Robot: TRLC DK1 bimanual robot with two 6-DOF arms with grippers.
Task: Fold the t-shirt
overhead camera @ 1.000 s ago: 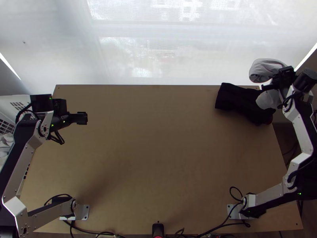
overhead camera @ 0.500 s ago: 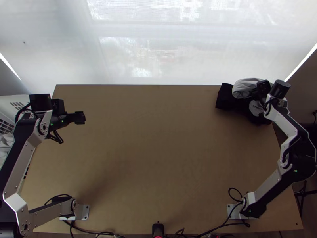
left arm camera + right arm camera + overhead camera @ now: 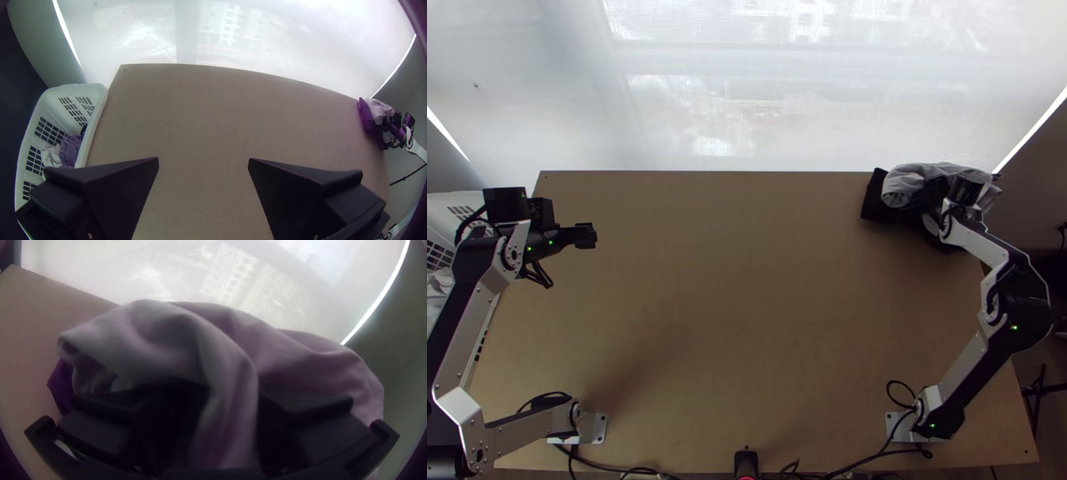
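Observation:
My right gripper point(image 3: 937, 194) is at the table's far right corner, over a dark cloth point(image 3: 877, 205) that lies there as a compact bundle. A light grey cloth point(image 3: 905, 182) hangs bunched around it, draped above the dark one. In the right wrist view a fold of the grey cloth point(image 3: 155, 340) runs between the fingers of the right gripper point(image 3: 231, 402), which are opening; the dark cloth point(image 3: 62, 384) shows beneath. Over the table's left part, my left gripper point(image 3: 585, 235) holds nothing. The left wrist view shows the left gripper point(image 3: 203, 163) with its fingers wide apart.
A white laundry basket point(image 3: 100, 95) with cloths inside stands beside the table's left edge. The bare wooden tabletop point(image 3: 747, 304) spans between the two arms. Cables point(image 3: 619, 468) run along the near edge, and a pale screen point(image 3: 747, 96) rises behind the far edge.
My right arm has moved down, bringing the grey cloth lower over the dark one. My left gripper has shifted slightly left.

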